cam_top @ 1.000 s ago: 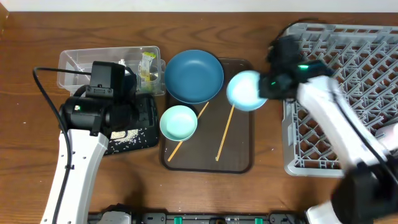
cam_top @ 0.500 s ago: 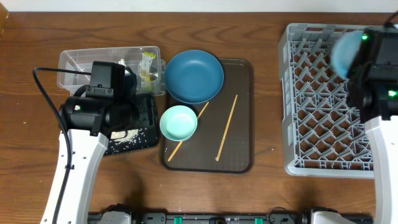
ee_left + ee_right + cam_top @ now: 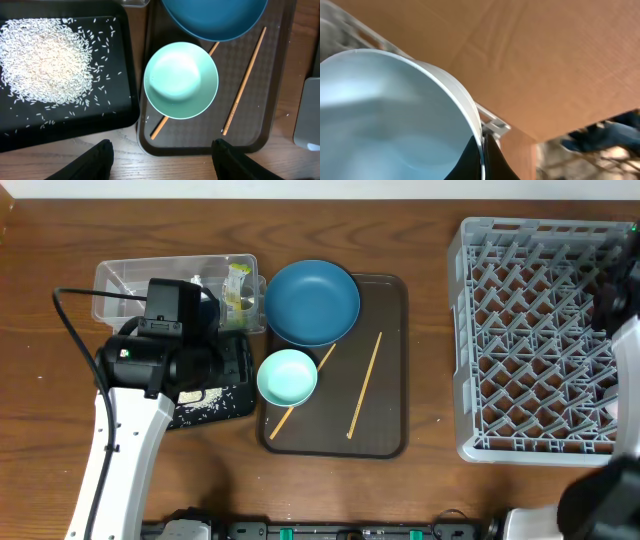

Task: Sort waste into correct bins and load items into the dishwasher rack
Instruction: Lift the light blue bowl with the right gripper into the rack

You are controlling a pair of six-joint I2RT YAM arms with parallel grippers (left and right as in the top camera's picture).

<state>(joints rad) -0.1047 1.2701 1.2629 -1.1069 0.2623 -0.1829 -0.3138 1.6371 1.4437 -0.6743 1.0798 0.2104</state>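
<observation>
My right gripper (image 3: 483, 145) is shut on the rim of the light blue bowl (image 3: 390, 115), which fills the left of the right wrist view beside a corner of the grey dishwasher rack (image 3: 492, 126). Overhead, that arm (image 3: 615, 295) is at the far right edge of the rack (image 3: 530, 330) and the bowl is hidden. My left gripper (image 3: 162, 165) hangs open over the table just before the mint-green bowl (image 3: 181, 80). The dark blue plate (image 3: 312, 302) and chopsticks (image 3: 364, 384) lie on the brown tray (image 3: 385, 435). Rice (image 3: 45, 60) covers the black tray (image 3: 75, 132).
The clear tub (image 3: 115, 275) at the back left holds the yellow-green wrapper (image 3: 238, 285). One chopstick (image 3: 160, 127) runs under the mint-green bowl. My left arm (image 3: 150, 360) covers much of the black tray. Bare wood lies between the brown tray and the rack.
My right arm has carried the light blue bowl from beside the plate across the rack to its far right edge, out of the overhead view. The left arm has stayed still.
</observation>
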